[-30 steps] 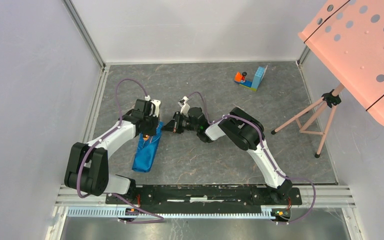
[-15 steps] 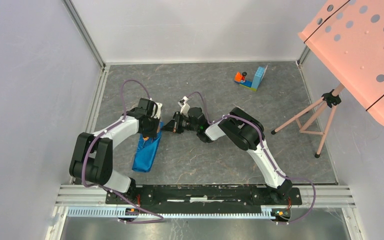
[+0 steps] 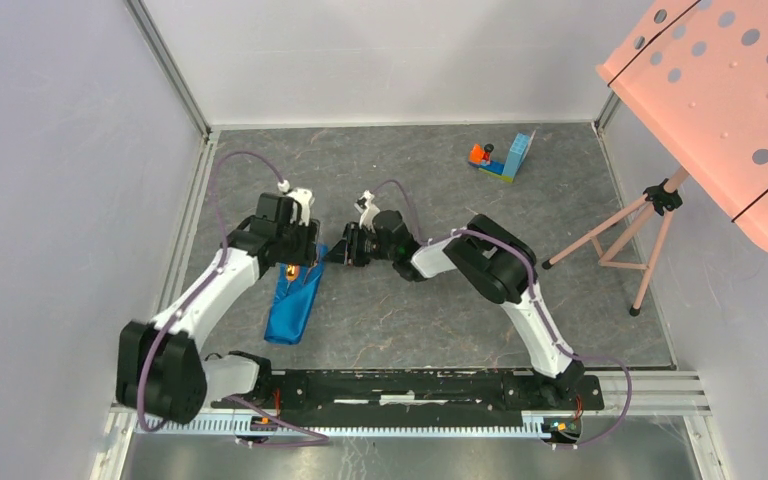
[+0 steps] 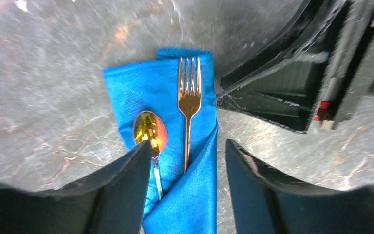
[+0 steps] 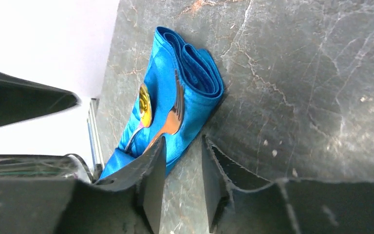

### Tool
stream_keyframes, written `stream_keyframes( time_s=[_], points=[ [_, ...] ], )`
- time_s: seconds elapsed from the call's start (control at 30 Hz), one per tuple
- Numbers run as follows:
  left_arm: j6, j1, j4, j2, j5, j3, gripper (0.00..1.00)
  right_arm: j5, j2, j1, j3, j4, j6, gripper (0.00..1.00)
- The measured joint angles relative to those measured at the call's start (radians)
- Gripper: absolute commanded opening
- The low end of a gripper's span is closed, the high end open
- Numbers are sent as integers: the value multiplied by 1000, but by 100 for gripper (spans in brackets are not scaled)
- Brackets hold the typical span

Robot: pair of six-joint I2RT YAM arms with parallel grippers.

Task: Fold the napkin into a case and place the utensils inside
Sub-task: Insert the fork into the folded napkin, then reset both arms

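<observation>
– Surface (image 3: pixel 410 320) first: what lies on it, and why there?
– It is grey and marbled, and the work is gathered left of centre. The napkin (image 3: pixel 288 305) lies there as a narrow blue oblong, slanting toward the near edge. A toy block (image 3: pixel 505 158) sits well apart at the far side, out of the way.
– So the case is made?
– I judge so. In the left wrist view the case (image 4: pixel 126 87) has a diagonal flap (image 4: pixel 195 195) across its lower half, and that forms the pocket. The right wrist view shows stacked folds at its far end.
– What of the left claw (image 4: pixel 189 144)?
– It hangs right above the pocket, fingers spread wide with nothing pinched. It straddles the handles, a pose that would suit feeding them in or letting them go.
– And the right claw (image 5: pixel 184 141)?
– It is low, just beside the case's right edge near the far end. Its fingers are parted with bare surface in the gap, so it holds nothing. It is probably there to stop the cloth sliding.
– And the utensils (image 3: pixel 291 268)?
– The fork (image 4: pixel 189 95) and spoon (image 4: pixel 149 129) lie side by side. Their handles are tucked under the flap and their heads rest on the blue cloth, so they are seated but easy to draw out. The task looks close to finished.
</observation>
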Motion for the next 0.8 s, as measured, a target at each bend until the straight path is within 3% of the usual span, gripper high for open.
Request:
stream_keyframes(
  time_s=[0.07, 0.2, 0.37, 0.47, 0.57, 0.67, 0.8],
  points=[
    [-23, 0, -7, -100, -11, 6, 85, 10, -51, 0, -2, -91, -57, 54],
    [-80, 0, -7, -299, -17, 56, 93, 63, -233, 0, -10, -346, -229, 65],
    [-183, 0, 5, -496, 33, 190, 98, 150, -555, 0, -105, -600, -477, 73],
    [-275, 0, 28, -560, 85, 293, 100, 225, -807, 2, -213, -761, -607, 90],
    [-376, 0, 73, -606, 154, 387, 100, 296, -1088, -1, -253, -959, -714, 98],
    [-476, 0, 148, -656, 210, 435, 100, 369, -1308, -3, -170, -1149, -784, 98],
    [-569, 0, 208, -731, 233, 447, 100, 481, -1456, -3, 75, -1349, -841, 98]
  ],
)
